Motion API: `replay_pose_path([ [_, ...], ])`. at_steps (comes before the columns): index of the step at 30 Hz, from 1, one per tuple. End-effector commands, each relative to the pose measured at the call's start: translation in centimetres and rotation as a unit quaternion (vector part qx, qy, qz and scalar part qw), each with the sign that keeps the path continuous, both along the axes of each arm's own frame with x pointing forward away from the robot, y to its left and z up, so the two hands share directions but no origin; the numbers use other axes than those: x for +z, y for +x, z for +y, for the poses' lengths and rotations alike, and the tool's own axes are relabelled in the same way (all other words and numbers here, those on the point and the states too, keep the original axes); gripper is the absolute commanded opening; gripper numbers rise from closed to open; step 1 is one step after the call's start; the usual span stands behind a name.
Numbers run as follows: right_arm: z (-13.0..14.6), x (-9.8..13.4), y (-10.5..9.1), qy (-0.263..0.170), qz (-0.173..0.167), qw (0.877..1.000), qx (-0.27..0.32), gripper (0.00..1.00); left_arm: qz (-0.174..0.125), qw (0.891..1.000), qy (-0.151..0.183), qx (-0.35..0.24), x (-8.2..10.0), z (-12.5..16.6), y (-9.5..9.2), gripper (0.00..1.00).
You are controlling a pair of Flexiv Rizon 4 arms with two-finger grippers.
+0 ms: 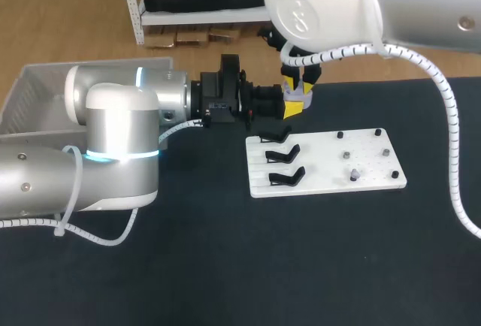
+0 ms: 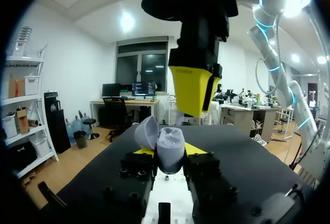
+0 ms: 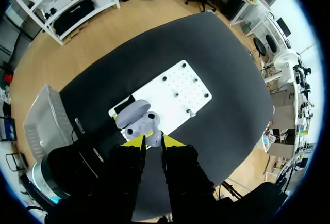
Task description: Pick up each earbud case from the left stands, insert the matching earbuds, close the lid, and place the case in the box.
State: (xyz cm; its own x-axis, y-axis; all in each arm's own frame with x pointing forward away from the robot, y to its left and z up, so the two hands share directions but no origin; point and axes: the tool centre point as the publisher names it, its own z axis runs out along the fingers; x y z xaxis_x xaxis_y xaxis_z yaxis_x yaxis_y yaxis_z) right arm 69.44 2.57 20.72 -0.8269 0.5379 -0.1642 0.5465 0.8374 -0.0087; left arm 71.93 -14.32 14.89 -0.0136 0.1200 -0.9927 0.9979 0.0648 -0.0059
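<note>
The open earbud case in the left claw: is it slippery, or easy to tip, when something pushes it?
Probably slippery: the earbud case looks smooth and rounded, so it may twist in the left claw. Its open lid sticks out to one side, so a push there would likely swing it shut or tilt the case.

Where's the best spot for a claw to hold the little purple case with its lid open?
Hold the case by its lower half, pinching its two rounded sides and coming in from the side, not from above, as the left claw does. The lid is flipped open to one side, so gripping low probably keeps the lid and the open top free for the right claw hanging above it.
</note>
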Motion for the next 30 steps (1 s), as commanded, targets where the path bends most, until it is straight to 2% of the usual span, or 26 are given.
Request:
replay_pose_path([
  [1, -0.1, -0.3, 0.4, 0.000, 0.001, 1.000, 0.000, 0.00, -0.002, 1.000, -0.003, 0.001, -0.1, 0.0, 0.0, 0.00],
  [30, -0.1, -1.9, 0.9, -0.003, 0.020, 1.000, -0.008, 0.00, -0.002, 1.000, -0.003, 0.001, -0.1, 0.0, 0.0, 0.00],
])
